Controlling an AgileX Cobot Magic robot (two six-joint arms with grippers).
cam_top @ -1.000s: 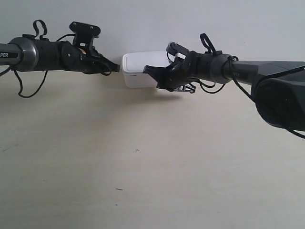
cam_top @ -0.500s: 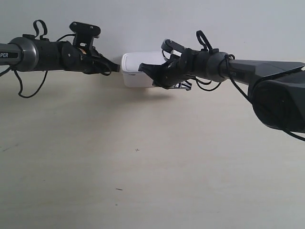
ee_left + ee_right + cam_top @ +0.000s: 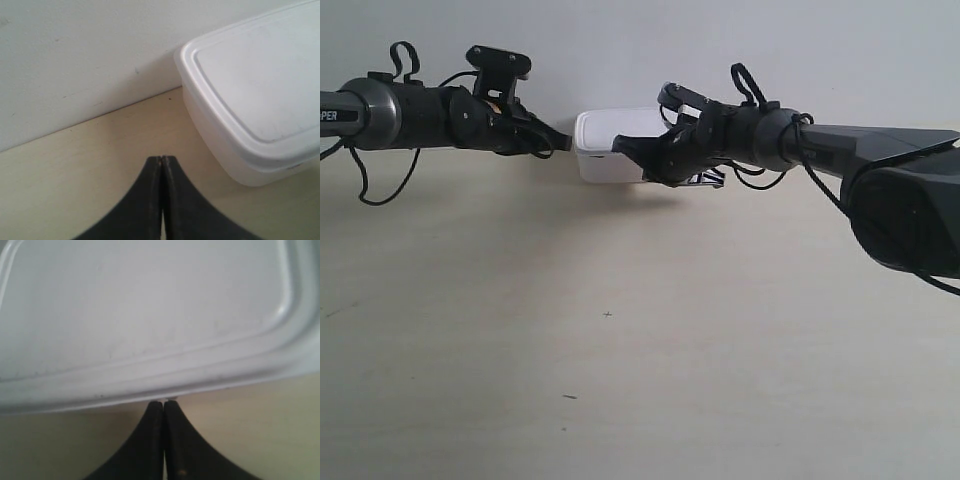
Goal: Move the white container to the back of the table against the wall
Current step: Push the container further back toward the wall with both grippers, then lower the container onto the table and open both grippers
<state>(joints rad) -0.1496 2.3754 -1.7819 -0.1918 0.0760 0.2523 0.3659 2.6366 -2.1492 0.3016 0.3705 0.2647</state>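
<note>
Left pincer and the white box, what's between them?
Just bare table, as the left wrist view shows; the left pincer isn't touching the white box.

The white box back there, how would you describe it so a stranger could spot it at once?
Look where the pale cream wood-grain tabletop meets the plain grey-white wall. There, where two black robot arms converge, sits a small white rectangular plastic box with rounded corners. Unlike the dark arms, it is white, capped by a flat rimmed lid.

I'm seeing the container (image 3: pixel 601 150), white and rounded with its lid snapped on, sitting upright at the table's (image 3: pixel 620 350) back edge, right by the wall (image 3: pixel 620 50).
</note>
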